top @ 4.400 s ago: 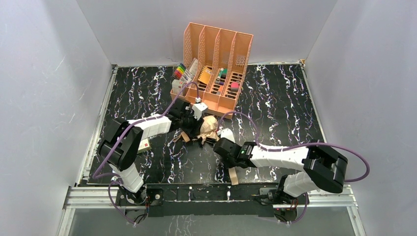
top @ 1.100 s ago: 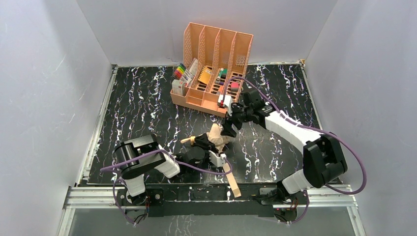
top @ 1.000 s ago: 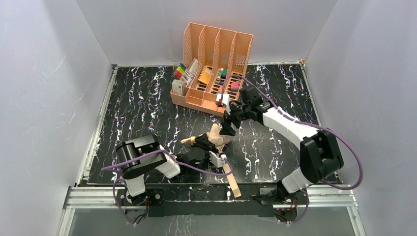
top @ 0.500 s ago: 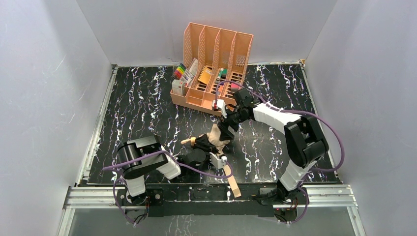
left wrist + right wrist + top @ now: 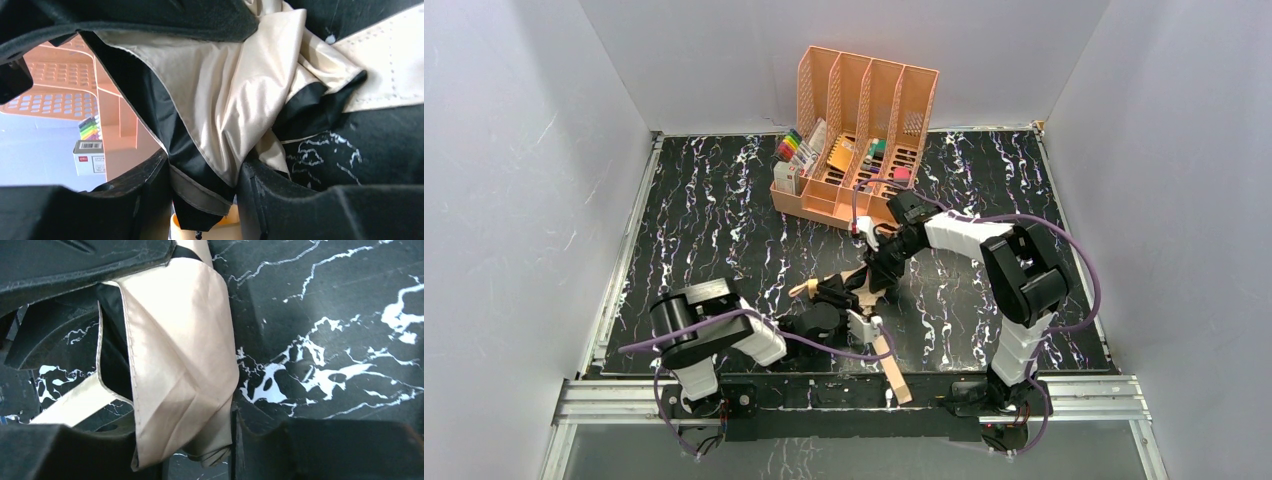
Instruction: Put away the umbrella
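The umbrella [image 5: 861, 291] lies crumpled on the black marbled table [image 5: 724, 220], just ahead of the arm bases, its cream handle [image 5: 802, 288] pointing left. My left gripper [image 5: 842, 312] comes in low from the near side and is shut on a fold of its black and beige fabric [image 5: 225, 115], which fills the gap of the left gripper [image 5: 202, 175]. My right gripper [image 5: 875, 277] reaches down from the far side. In the right wrist view the right gripper [image 5: 195, 440] is closing on a tan fold of the umbrella [image 5: 175, 340]. A tan strap [image 5: 892, 365] trails toward the near edge.
A peach file organizer [image 5: 864, 140] stands at the back centre with small items in its slots. Coloured markers [image 5: 790, 148] and a small cream box [image 5: 784, 178] sit at its left end. The enclosure's white walls close off three sides.
My right arm has swung from the near side to the far side of the umbrella, and its jaws are closing on the tan fabric. The left gripper has kept its grip but moved round to the near side.
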Controlling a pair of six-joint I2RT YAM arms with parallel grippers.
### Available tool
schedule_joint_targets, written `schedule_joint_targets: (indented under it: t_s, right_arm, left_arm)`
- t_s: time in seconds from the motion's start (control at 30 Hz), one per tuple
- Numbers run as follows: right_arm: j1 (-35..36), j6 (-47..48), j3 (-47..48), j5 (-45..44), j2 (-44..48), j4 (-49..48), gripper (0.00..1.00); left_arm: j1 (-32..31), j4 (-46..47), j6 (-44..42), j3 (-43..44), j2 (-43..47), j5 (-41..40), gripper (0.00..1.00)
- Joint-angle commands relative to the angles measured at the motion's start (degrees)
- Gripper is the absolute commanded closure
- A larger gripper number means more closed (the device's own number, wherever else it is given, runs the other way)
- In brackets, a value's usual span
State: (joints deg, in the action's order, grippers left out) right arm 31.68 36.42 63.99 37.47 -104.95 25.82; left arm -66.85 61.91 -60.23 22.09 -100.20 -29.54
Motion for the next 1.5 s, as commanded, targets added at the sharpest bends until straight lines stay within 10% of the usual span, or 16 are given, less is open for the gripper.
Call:
schedule_joint_targets:
  t_s: [0.0, 0.17, 0.63, 0.97, 1.47]
  right_arm:
    - [-0.5, -1.3, -0.4, -8.4, 0.7, -5.3, 0.68]
    - [0.8, -2.9, -4.8, -12.8, 4.2, -9.7, 0.78]
    - [10.2, -2.2, -22.8, -32.6, 15.5, -31.1, 0.83]
    - [18.2, 3.8, -34.2, -45.8, 18.9, -44.6, 0.81]
    - [25.5, 11.2, -45.2, -44.4, 23.2, -57.1, 0.8]
  left_arm:
    - [-0.9, -3.7, 3.2, -1.8, 7.1, 0.9, 0.82]
    - [-1.0, -7.9, 11.8, -2.5, 19.5, -0.4, 0.53]
    - [2.0, -49.1, 55.9, 4.8, 52.7, -2.8, 0.3]
    - [28.3, -59.2, 64.4, 17.2, 41.2, 33.5, 0.22]
    - [33.1, -61.0, 56.3, 26.2, 16.1, 59.0, 0.02]
